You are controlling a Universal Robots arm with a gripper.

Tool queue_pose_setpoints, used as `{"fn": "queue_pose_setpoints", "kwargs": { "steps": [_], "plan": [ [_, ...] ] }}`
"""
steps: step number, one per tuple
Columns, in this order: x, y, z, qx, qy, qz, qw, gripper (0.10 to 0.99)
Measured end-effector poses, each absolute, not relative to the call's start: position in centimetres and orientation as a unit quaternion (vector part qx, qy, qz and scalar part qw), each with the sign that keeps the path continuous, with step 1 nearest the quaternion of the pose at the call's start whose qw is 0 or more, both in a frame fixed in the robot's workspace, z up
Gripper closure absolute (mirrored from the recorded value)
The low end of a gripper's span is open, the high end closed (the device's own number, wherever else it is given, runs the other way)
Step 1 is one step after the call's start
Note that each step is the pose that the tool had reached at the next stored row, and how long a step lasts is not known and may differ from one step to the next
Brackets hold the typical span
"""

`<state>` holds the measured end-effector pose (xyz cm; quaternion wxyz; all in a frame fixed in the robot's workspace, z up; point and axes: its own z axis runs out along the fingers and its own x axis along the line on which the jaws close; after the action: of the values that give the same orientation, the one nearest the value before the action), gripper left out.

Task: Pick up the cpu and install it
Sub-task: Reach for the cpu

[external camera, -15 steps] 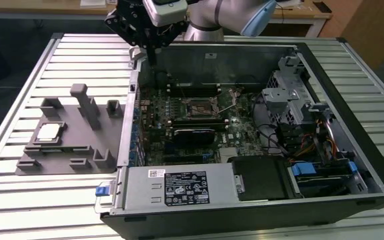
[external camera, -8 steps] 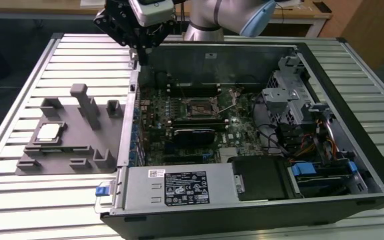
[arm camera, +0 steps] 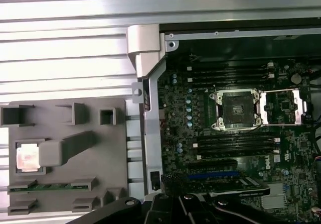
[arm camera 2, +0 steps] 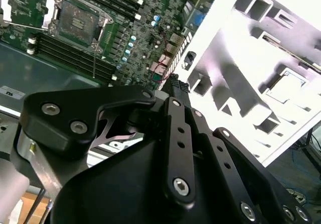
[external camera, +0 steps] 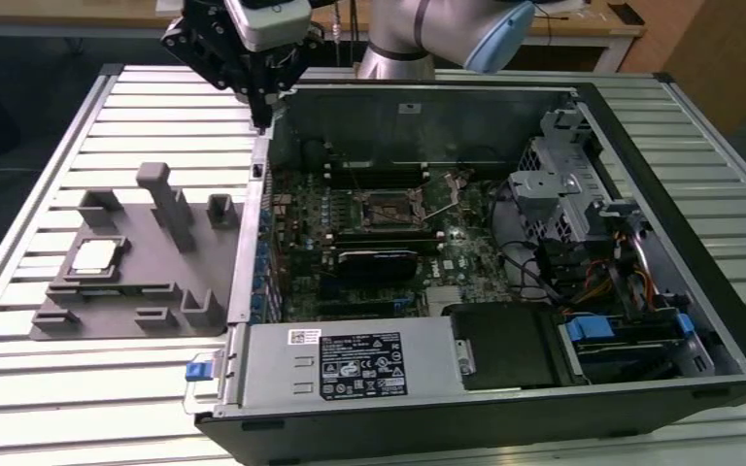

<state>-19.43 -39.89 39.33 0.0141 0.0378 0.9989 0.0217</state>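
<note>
The cpu (external camera: 94,255) is a small pale square chip lying flat in a recess of the grey fixture tray (external camera: 152,291), at the exterior view's left of the computer case. It also appears in the first wrist view as the cpu (arm camera: 27,157). The open motherboard socket (external camera: 387,209), its metal frame lifted, is seen in both wrist views as the socket (arm camera: 235,108) and the socket (arm camera 2: 80,23). My gripper (external camera: 261,118) hangs high over the case's back corner, between tray and socket. Its fingers meet at the tip (arm camera 2: 174,82) and hold nothing.
The open computer case (external camera: 632,146) sits on a slatted metal table (external camera: 36,379). Inside are memory slots (arm camera: 230,76), a drive cage (external camera: 567,184), cables and a power supply (external camera: 347,364). Upright grey posts (external camera: 166,199) rise from the fixture tray.
</note>
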Motion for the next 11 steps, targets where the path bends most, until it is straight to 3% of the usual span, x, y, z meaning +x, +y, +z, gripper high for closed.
{"fn": "queue_pose_setpoints", "kwargs": {
  "steps": [11],
  "plan": [
    [-21.1,-39.9,39.3,0.038,0.999,0.022,0.014,0.980]
  ]
}}
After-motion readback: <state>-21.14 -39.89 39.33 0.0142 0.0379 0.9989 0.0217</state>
